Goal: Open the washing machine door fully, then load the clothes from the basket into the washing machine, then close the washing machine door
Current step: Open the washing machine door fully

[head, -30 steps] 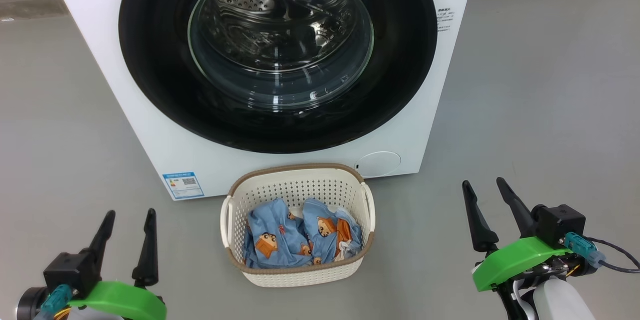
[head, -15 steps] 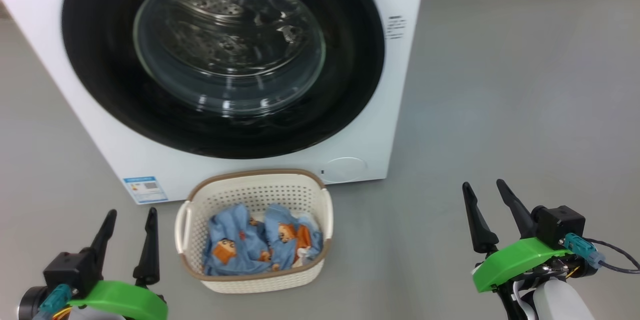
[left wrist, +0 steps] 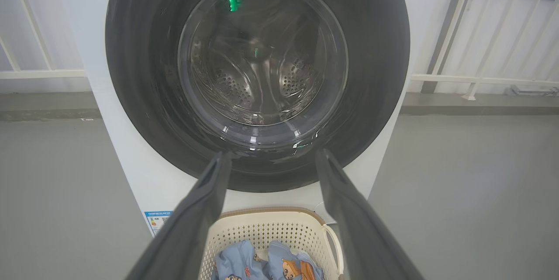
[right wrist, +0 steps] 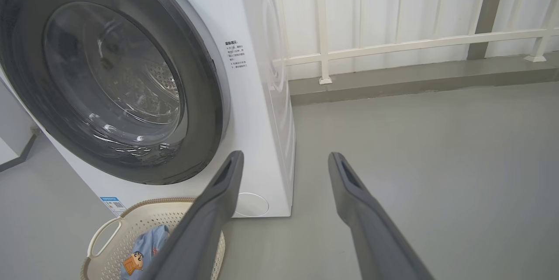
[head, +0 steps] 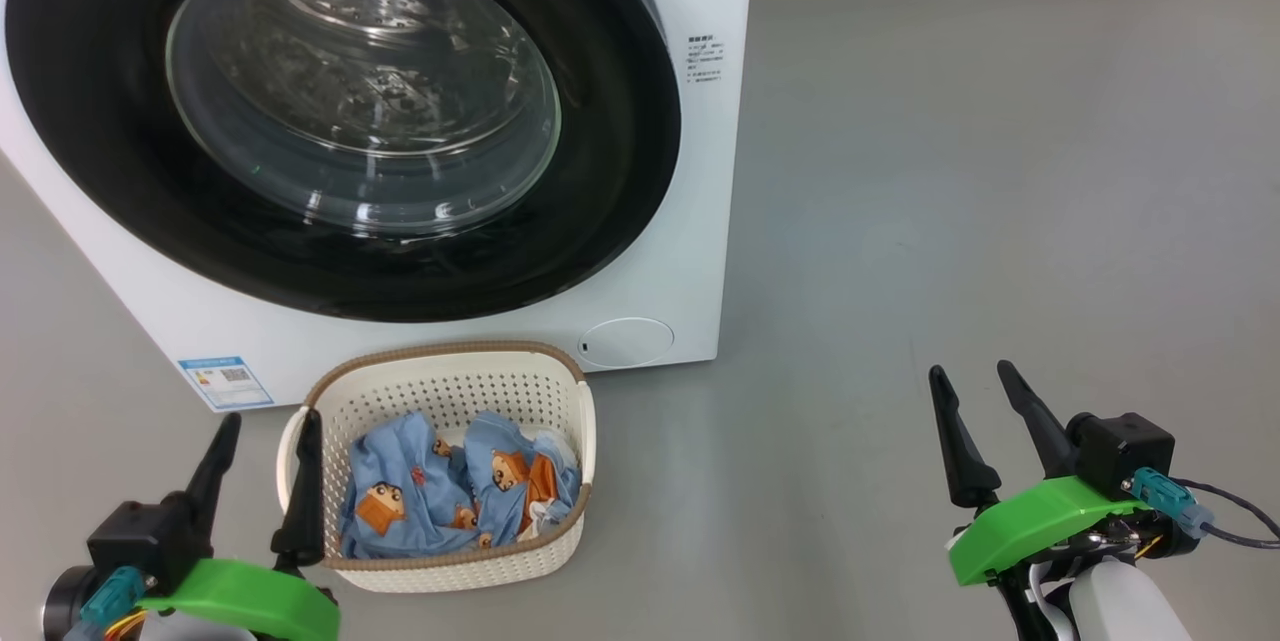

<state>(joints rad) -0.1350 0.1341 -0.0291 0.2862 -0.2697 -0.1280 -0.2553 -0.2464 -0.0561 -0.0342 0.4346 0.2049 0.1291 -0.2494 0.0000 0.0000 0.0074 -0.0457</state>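
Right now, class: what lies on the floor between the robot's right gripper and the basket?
Nothing: the head view shows bare grey floor between the right gripper and the basket, which stands before the washing machine.

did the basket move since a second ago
No. The basket still sits before the washing machine, between its blue label and round cap; all slid left together in the head view, so the camera turned.

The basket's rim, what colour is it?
Brown, with a woven look; the rim shows best in the head view.
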